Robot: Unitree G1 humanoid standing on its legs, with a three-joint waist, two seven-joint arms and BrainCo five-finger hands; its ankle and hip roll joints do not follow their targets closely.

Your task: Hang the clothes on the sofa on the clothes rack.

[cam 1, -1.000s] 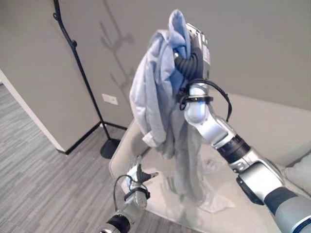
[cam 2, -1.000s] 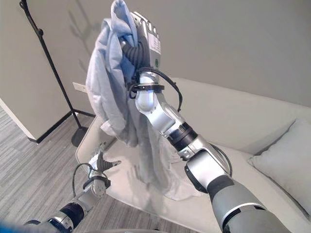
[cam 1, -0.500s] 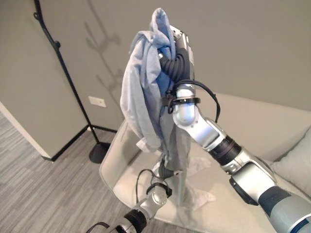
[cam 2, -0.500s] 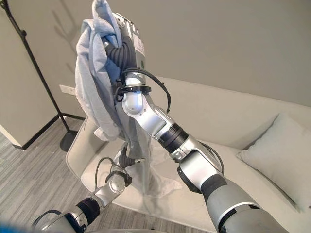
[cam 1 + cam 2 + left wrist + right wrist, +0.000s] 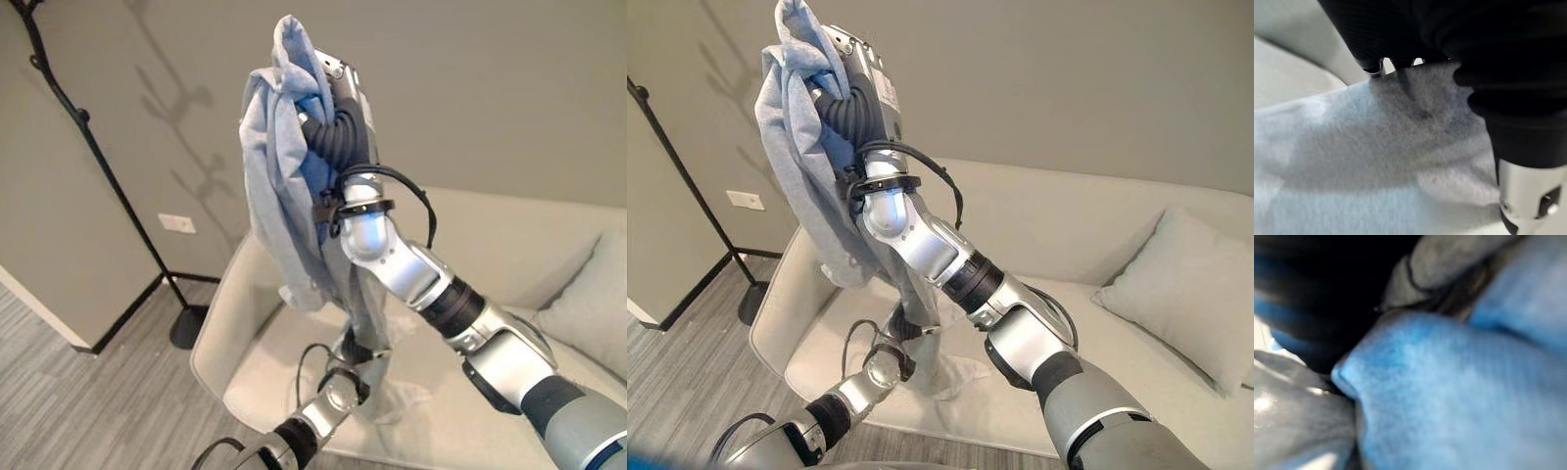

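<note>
No text, number, brand or sign can be read anywhere. A small white label [image 5: 888,93] sits on the casing at the back of the raised right hand [image 5: 857,83], but whatever is printed on it is too small to make out. The white wall plate [image 5: 182,223] low on the grey wall is blank, and the light blue-grey garment [image 5: 284,196] shows no lettering.

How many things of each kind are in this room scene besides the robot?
Garment: 1
Sofa: 1
Cushion: 1
Clothes rack: 1
Total: 4
</note>
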